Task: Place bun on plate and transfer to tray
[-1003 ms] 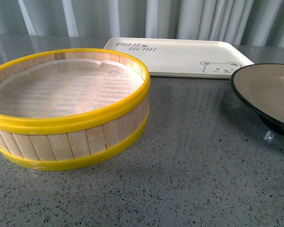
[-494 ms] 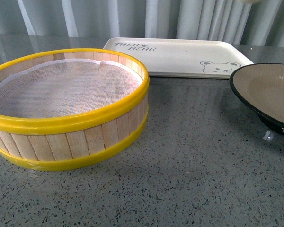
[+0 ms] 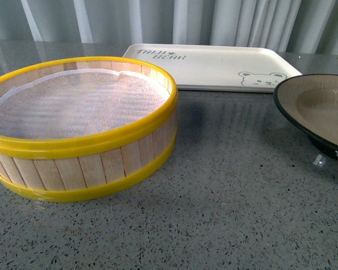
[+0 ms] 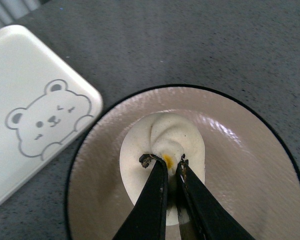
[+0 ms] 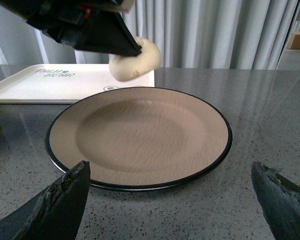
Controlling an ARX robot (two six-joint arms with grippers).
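Note:
My left gripper (image 4: 163,161) is shut on the cream-white bun (image 4: 162,145), pinching its pleated top. The right wrist view shows the bun (image 5: 137,59) hanging in the air above the far part of the plate (image 5: 140,135), clear of its surface. The plate (image 4: 240,165) is beige with a black rim and is bare. My right gripper (image 5: 170,170) is open, its fingers spread wide at the plate's near rim with nothing between them. The tray (image 4: 35,100) with the bear face lies beside the plate. In the front view the plate (image 3: 321,104) sits at the right edge and no gripper shows.
A yellow-rimmed wooden steamer basket (image 3: 81,129) lined with white cloth stands at the front left. The tray (image 3: 214,67) lies at the back of the grey speckled table, in front of a curtain.
A pale shape at the top edge of the front view half a second ago has left it. A shadow now falls on the plate.

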